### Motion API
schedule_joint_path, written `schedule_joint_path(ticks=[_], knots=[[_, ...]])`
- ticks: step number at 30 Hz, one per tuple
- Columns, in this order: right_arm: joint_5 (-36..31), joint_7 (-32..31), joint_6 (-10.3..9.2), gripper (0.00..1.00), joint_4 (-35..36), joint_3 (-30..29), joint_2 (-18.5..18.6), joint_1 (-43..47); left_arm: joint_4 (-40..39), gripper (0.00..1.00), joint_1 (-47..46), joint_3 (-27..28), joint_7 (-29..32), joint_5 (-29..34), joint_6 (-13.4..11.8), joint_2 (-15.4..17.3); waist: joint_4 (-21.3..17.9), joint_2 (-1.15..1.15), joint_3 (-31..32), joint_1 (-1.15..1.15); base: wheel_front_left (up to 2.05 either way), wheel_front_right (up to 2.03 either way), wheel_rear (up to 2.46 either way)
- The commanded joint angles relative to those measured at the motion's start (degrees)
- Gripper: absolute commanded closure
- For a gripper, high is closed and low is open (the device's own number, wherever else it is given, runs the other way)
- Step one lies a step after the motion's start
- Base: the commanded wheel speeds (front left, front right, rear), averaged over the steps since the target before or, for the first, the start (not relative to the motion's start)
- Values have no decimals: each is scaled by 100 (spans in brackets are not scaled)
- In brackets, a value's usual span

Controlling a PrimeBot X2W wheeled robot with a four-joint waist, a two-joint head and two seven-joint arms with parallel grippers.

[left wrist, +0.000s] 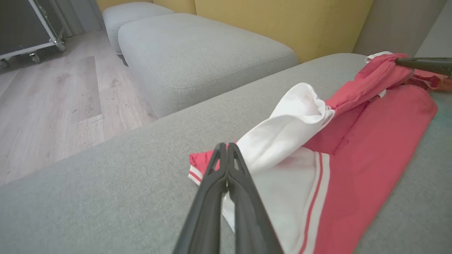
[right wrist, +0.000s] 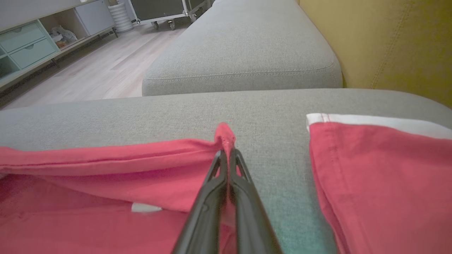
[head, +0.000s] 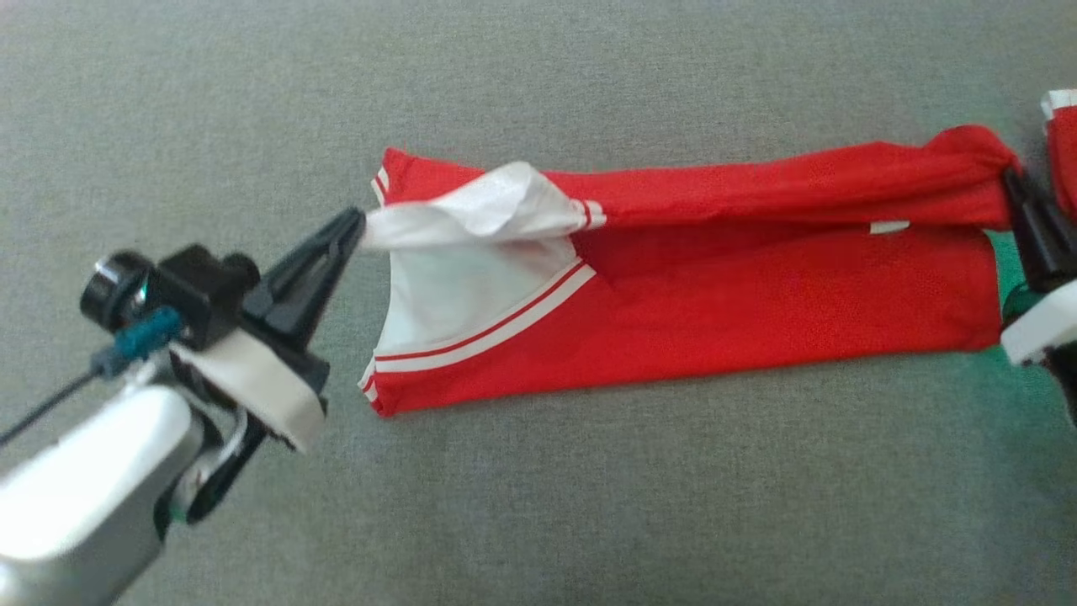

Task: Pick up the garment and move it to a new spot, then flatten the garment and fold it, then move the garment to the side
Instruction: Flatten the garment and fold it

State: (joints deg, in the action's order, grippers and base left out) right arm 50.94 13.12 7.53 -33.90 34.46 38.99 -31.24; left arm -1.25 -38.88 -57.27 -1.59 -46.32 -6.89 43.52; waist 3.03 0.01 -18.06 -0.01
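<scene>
Left gripper (head: 352, 225) is clamped tight, no gap between the fingers, with a white fold (head: 505, 206) of the garment (head: 757, 295) pinched at the tips. Right gripper (head: 1012, 187) is likewise closed, holding a bunched red corner at the garment's opposite end. In the right wrist view, red cloth pokes up past its tips.

Grey cushion (head: 589, 505) underlies everything. Beyond it in the wrist views: a second cushion (left wrist: 204, 53) in the same grey, a yellow backrest (left wrist: 282, 24), a pale wood floor (left wrist: 53, 106).

Garment lies mid-cushion, stretched long between the two grippers. Lower layer is flat on the upholstery. Upper long edge is raised into a rolled ridge strung from one gripper to the other. Mostly red.

White panel (head: 471, 295) sits at the left-gripper end, bordered by white-red-white stripes (head: 505, 324). The pinched white fold rises from this end, just above the panel.

Separate red piece (head: 1062, 139) with a white hem sits at the head view's right edge, just beside the right gripper. In the right wrist view a strip of bare cushion parts it from the held ridge. Cannot tell whether it belongs to the same garment.

Small white tag (head: 889, 226) shows just under the ridge, near the right gripper.
</scene>
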Motion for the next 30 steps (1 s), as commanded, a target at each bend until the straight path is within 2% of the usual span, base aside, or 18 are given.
schedule_joint_path(ticks=[1, 3, 4, 5, 6, 7, 8, 9, 10, 11, 15, 19, 20, 24, 27, 30], knots=[[-66, 56, -4, 100, 123, -75, 108, 207, -216, 100, -48, 263, -50, -52, -104, 318, -8, -1, 0, 1, 0, 0, 0], [-117, 45, -4, 100, 166, -204, 31, 358, -367, 100, 126, 236, -74, -61, -242, 359, -12, -1, -14, 1, 0, 0, 0], [-139, 31, -4, 96, 178, -266, -7, 428, -412, 100, 205, 227, -100, -74, -301, 358, -13, -1, -24, 1, 0, 0, 0], [-169, 21, -4, 84, 185, -330, -45, 493, -446, 100, 284, 220, -138, -87, -362, 342, -15, -1, -35, 1, 0, 0, 0], [-203, 7, -4, 62, 182, -395, -85, 551, -464, 100, 357, 208, -177, -101, -409, 315, -18, -1, -47, 1, 0, 0, 0], [-241, -6, -4, 0, 169, -470, -127, 604, -461, 100, 424, 197, -221, -114, -452, 276, -22, -1, -57, 1, 0, 0, 0], [-282, -8, -4, 0, 158, -550, -171, 651, -442, 95, 482, 182, -273, -113, -492, 230, -26, -1, -66, 1, 0, 0, 0], [-307, -3, -4, 0, 153, -639, -219, 700, -416, 63, 542, 176, -334, -133, -529, 165, -29, -1, -72, 1, 0, 0, 0], [-325, 3, -4, 0, 160, -725, -268, 759, -378, 36, 599, 170, -399, -144, -568, 98, -33, -1, -69, 1, 0, 0, 0], [-334, 10, -4, 0, 180, -810, -315, 833, -330, 0, 655, 171, -482, -143, -622, 27, -38, -1, -56, 1, 0, 0, 0], [-405, 70, -4, 0, 296, -1171, -489, 1231, -96, 0, 986, 244, -957, -169, -913, -296, -76, -1, 96, 1, 0, 0, 0], [-482, 123, -4, 0, 493, -1571, -760, 1723, 134, 0, 1428, 493, -1282, -27, -1423, -689, -89, -1, 333, 1, 0, 0, 0], [-482, 123, -4, 0, 493, -1571, -760, 1723, 134, 0, 1428, 493, -1282, -27, -1423, -689, -89, -1, 333, 1, 0, 0, 0], [-554, 141, -4, 0, 596, -1939, -1043, 2119, 147, 0, 1945, 1031, -1336, 486, -1836, -1236, -4, -1, 581, 1, 0, 0, 0], [-592, 107, -4, 0, 577, -2183, -1218, 2225, 37, 0, 2407, 1415, -1338, 1058, -1978, -1660, 129, -1, 736, 1, 0, 0, 0], [-667, 10, -4, 0, 448, -2471, -1322, 2147, -62, 0, 2777, 1692, -1339, 1558, -1975, -2059, 313, -1, 817, 1, 0, 0, 0]])
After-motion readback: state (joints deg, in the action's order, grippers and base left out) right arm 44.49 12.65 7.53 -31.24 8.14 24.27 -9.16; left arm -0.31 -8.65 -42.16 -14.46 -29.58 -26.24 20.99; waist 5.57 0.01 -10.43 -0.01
